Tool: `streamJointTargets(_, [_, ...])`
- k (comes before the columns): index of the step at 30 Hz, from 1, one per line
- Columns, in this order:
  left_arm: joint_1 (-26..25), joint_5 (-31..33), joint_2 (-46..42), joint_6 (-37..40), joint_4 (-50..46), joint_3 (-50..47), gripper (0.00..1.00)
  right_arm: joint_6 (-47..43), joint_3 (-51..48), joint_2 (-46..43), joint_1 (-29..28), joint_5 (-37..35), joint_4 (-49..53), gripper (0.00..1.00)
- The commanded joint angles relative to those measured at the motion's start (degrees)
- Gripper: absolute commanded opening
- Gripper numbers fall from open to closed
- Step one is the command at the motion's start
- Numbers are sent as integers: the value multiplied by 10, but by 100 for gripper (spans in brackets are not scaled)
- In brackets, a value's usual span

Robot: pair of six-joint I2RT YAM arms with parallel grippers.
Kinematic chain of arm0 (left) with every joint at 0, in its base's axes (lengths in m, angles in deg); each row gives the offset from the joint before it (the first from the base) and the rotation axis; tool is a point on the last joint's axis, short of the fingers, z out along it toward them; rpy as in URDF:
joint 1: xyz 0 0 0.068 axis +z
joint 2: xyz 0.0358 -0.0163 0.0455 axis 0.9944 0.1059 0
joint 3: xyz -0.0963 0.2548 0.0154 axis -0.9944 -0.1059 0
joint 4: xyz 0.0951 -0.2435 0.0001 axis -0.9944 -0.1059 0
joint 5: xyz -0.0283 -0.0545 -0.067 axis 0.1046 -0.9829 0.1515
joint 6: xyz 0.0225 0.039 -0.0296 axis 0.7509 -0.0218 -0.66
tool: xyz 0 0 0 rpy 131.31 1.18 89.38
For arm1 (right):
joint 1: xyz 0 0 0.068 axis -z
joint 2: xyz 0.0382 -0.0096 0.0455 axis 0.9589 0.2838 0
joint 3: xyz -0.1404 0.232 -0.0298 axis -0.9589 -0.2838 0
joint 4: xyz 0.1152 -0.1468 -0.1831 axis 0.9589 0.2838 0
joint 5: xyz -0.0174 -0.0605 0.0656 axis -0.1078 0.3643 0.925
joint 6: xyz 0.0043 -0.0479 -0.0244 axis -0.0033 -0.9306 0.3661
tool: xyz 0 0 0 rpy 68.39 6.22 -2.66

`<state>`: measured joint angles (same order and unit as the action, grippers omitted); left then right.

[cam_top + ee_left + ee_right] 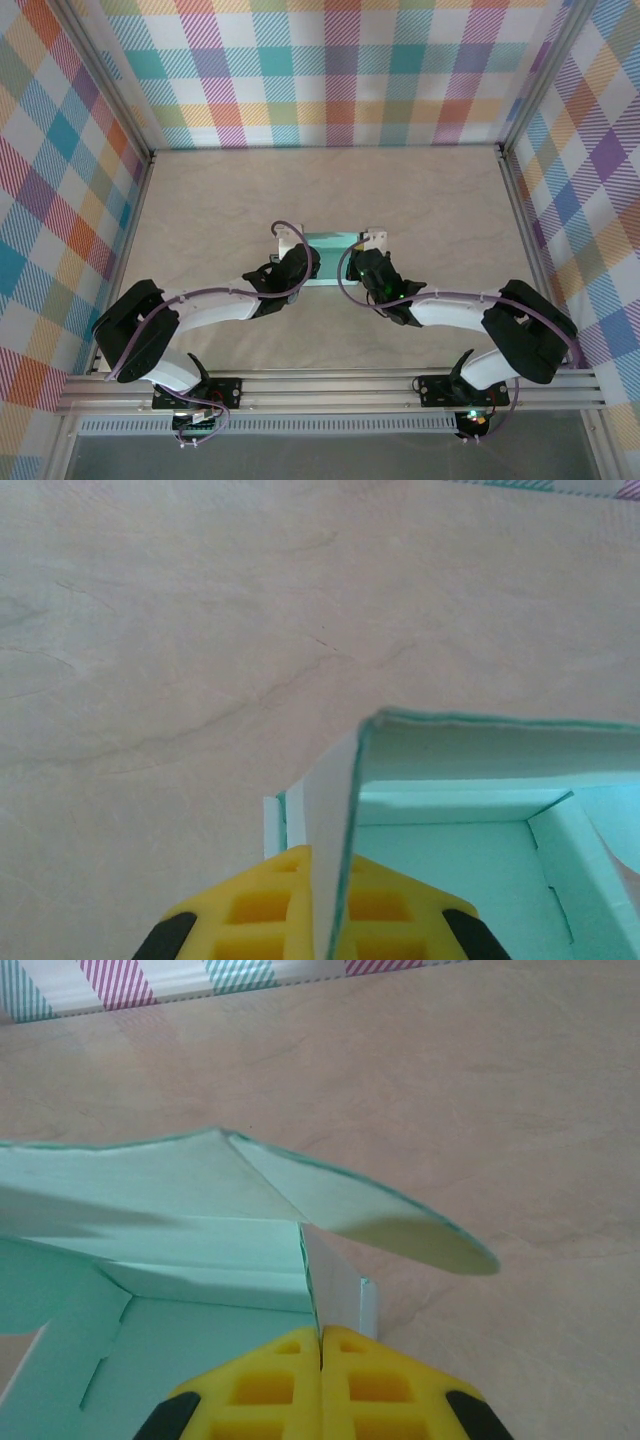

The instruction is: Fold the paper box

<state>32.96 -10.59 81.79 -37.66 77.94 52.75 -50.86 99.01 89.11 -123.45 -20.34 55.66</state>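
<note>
paper box (335, 244): middle of the table (200, 220), half-formed (rounded flap loose)
left gripper (330, 912): clamped on its left wall
right gripper (321, 1375): pinching its right wall

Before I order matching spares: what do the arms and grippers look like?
The left arm and right arm have white links, black joint housings and a purple-grey cable looped alongside. The left gripper and right gripper carry yellow fingers with square pockets and black corners.
</note>
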Motion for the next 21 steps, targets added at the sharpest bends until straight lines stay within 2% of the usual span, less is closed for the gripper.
streamJointTargets(1, [-13,36,-17,-15,56,-23,0,21,-18,-12,-10,-29,-10,0])
streamJointTargets(7, [-29,52,-15,-8,83,-45,0,35,-26,-19,-19,-37,5,0])
streamJointTargets(9, [-30,45,-17,-6,81,-46,0,55,-12,-28,-20,-39,53,0])
streamJointTargets(13, [-30,44,-24,-10,73,-49,0,117,63,-42,-20,-75,231,0])
streamJointTargets(17, [-30,43,-23,-11,77,-53,0,158,56,-47,-20,-76,235,0])
streamJointTargets(21, [-30,40,-21,-12,77,-54,0,218,75,-25,-21,-78,292,0])
